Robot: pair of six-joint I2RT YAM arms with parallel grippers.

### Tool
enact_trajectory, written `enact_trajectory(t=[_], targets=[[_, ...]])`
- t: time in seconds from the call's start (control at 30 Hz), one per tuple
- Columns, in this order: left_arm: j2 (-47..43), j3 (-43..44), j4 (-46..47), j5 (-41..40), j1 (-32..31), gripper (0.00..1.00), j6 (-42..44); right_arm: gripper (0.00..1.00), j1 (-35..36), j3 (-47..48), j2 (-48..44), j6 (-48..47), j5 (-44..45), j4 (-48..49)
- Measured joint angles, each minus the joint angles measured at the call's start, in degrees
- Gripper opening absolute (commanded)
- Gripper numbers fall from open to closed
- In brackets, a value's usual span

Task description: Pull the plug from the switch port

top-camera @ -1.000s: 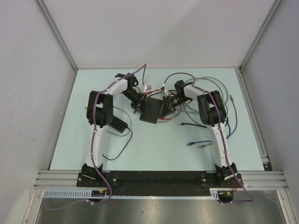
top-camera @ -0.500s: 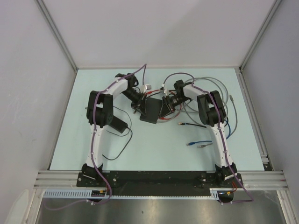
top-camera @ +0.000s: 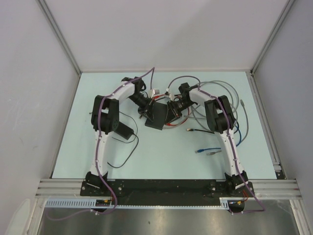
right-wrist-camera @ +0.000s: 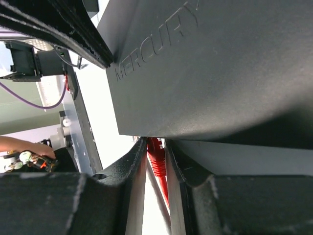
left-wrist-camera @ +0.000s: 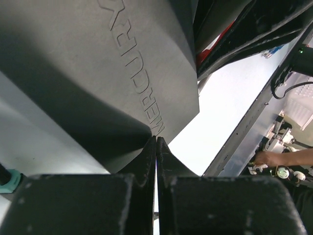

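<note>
The switch (top-camera: 157,116), a flat matte-black box, lies mid-table between both arms; raised lettering shows on its top (left-wrist-camera: 122,63) (right-wrist-camera: 205,73). My left gripper (top-camera: 145,111) is shut with nothing between its fingers, and its fingertips (left-wrist-camera: 156,143) press against the switch's left edge. My right gripper (top-camera: 172,111) sits at the switch's right edge. In the right wrist view the red plug (right-wrist-camera: 156,155) sits in the port and fills the narrow gap between the right gripper (right-wrist-camera: 155,142) fingers. Its red cable (top-camera: 172,124) trails onto the table.
A small black power adapter (top-camera: 123,130) with a thin black cord lies by the left arm. Grey cable loops (top-camera: 230,93) and a blue cable (top-camera: 208,149) lie around the right arm. The small silver piece (top-camera: 155,91) behind the switch is a camera mounted on the left gripper.
The right gripper has shifted slightly left against the switch and its jaws have narrowed onto the red plug. The switch has turned a little. The left gripper stays shut.
</note>
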Motion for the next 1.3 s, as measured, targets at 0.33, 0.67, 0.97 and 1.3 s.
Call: enact_trajectory(t=[0.33,0.67,0.97,1.3], targets=[[0.00,0.31,0.22,-0.55,-0.90,0.00,-0.02,0.16,1.22,1.70,-0.15,2.10,3.89,-1.33],[0.00,0.72,0.20,-1.53,-2.19,0.00,-0.20,0.14,1.64,1.95,-0.68,2.97,6.21,-1.84],[0.00,0.72,0.20,-1.99,-2.23,0.00,-0.55,0.08,1.07,1.03,-1.11,4.00,6.05,-1.05],[0.00,0.94,0.13,-2.29,-2.27,0.00,-0.57,0.06,-0.02,1.31,-0.02,5.53,3.85,-2.45]])
